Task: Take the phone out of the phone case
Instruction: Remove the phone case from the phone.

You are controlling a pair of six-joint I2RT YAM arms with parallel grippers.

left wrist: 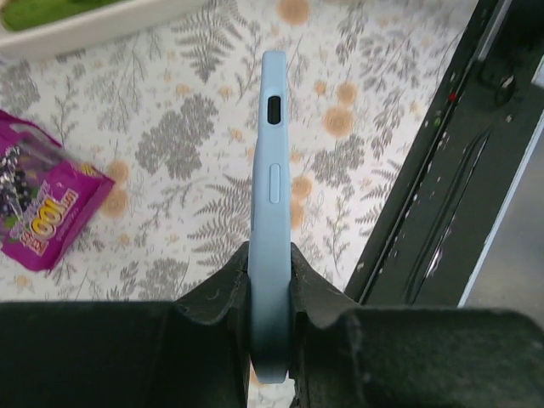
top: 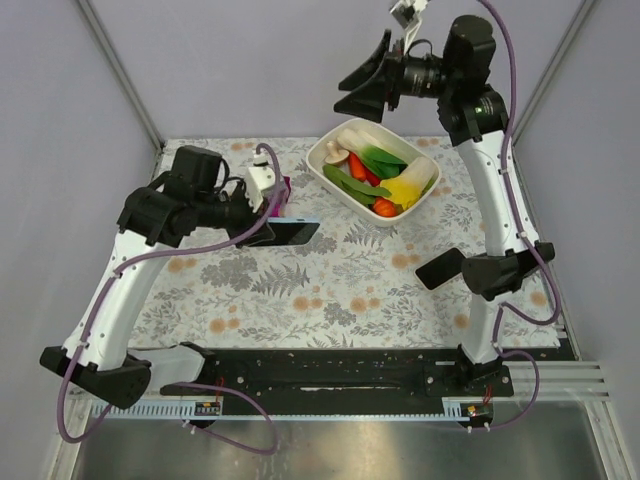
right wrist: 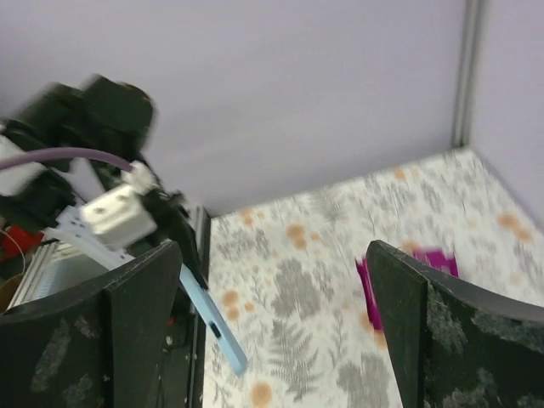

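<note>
Floral table (top: pixel 330 290) between lilac walls: near its right edge a dark slab (top: pixel 440 268), possibly the freed phone, lies beside the right arm. Toward the left edge the left gripper (left wrist: pixel 270 263) clamps the pale-blue phone case (left wrist: pixel 272 170) by one end, clear of the cloth; extraction looks largely done, though unconfirmed. High above the far edge the right gripper (top: pixel 360 85) hangs, jaws spread and empty.

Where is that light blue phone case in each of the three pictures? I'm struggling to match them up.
Top view: the case sits left of centre, lying flat.
Left wrist: the case is dead centre, edge-on, pinched by the left hand.
Right wrist: the case is at lower left, a blue strip slanting down.
Shared landmark: the purple packet shows in all three.
</note>
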